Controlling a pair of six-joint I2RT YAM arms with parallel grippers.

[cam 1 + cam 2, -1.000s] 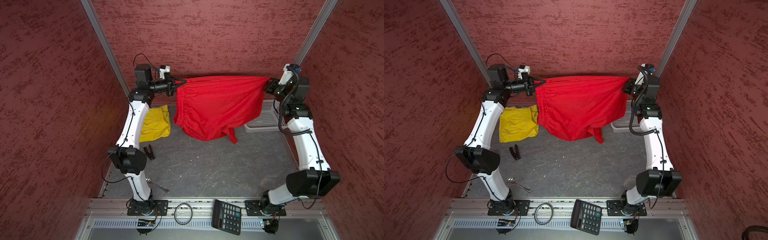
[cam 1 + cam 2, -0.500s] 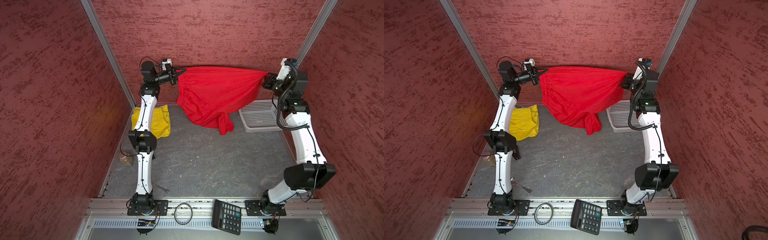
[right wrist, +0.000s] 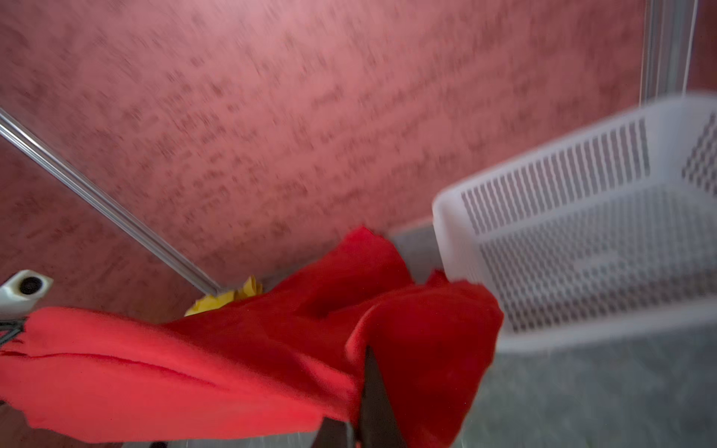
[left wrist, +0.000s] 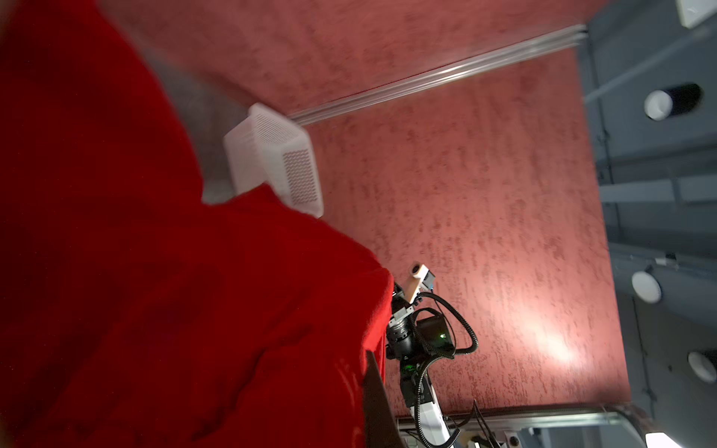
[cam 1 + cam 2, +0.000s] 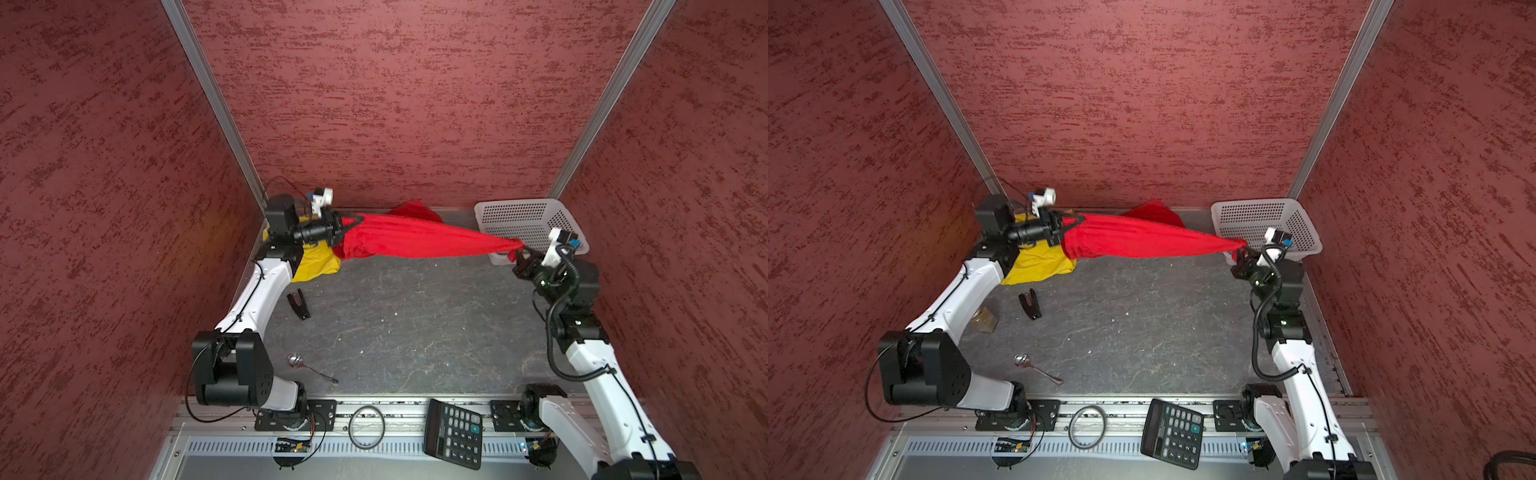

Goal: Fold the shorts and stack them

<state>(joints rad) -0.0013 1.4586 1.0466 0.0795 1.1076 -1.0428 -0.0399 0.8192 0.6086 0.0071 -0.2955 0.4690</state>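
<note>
Lowered shorts (image 5: 415, 243) between clamped end effectors (image 5: 352, 221) (image 5: 519, 251)

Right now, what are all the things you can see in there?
red shorts: 1, red, stretched between both grippers
yellow shorts: 1, yellow, back left of table
basket: 1, white, back right corner
forked piece: 1, black, table's left side
spoon: 1, silver, front left
jar: 1, clear, left edge
calculator: 1, black, front rail
ring: 1, dark, front rail, left of calculator
table: 1, dark grey, under everything
left gripper: 1, black, shut on red shorts
right gripper: 1, black, shut on red shorts
</note>
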